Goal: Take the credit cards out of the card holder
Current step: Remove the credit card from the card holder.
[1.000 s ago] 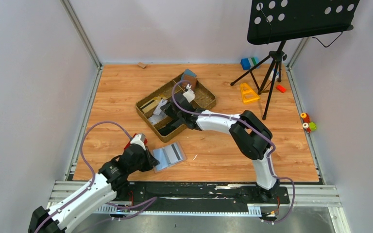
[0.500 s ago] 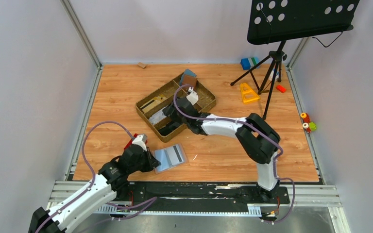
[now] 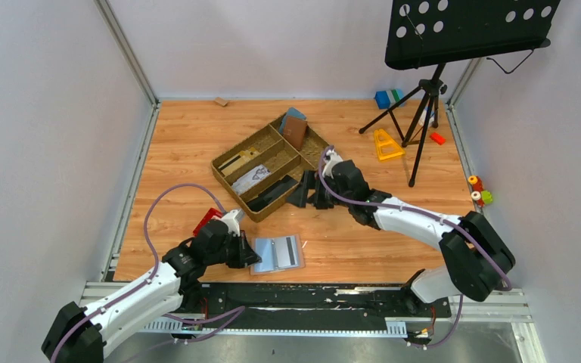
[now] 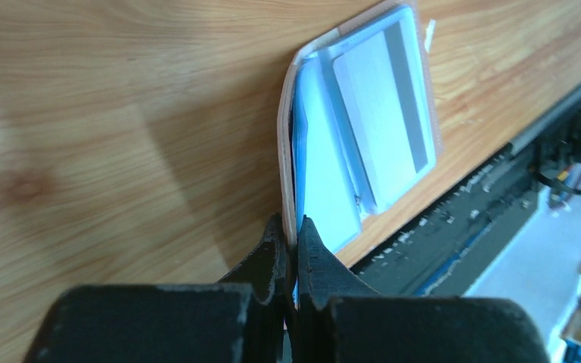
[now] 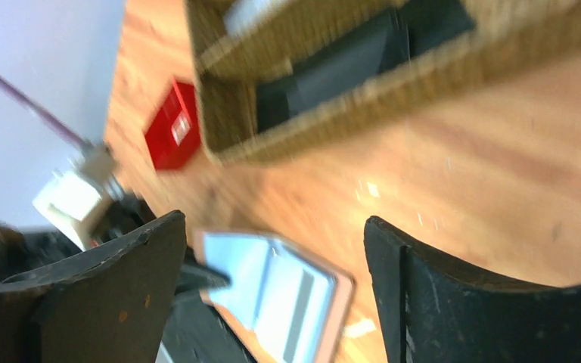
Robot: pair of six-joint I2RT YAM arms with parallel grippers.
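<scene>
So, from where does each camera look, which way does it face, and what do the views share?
Top: above and behind, facing down on the table; both arms show.
Left wrist: along shut left fingers pinching the card holder.
Right wrist: between open right fingers toward card holder and basket.
All three share the card holder.

- One card holder point(image 3: 272, 255).
- One card with a dark stripe point(image 3: 293, 252) showing inside it.
- One woven tray point(image 3: 221, 172).
- Two wallets in the tray: a brown wallet point(image 3: 296, 132) and a blue wallet point(image 3: 295, 113).
- One red block point(image 3: 207, 220).
- One music stand point(image 3: 465, 29).
- One yellow triangle point(image 3: 383, 144).
- One small red brick point(image 3: 437, 138).
- One small wooden block point(image 3: 220, 101).
- Two robot arms: the left arm point(image 3: 140, 291) and the right arm point(image 3: 412, 219).
</scene>
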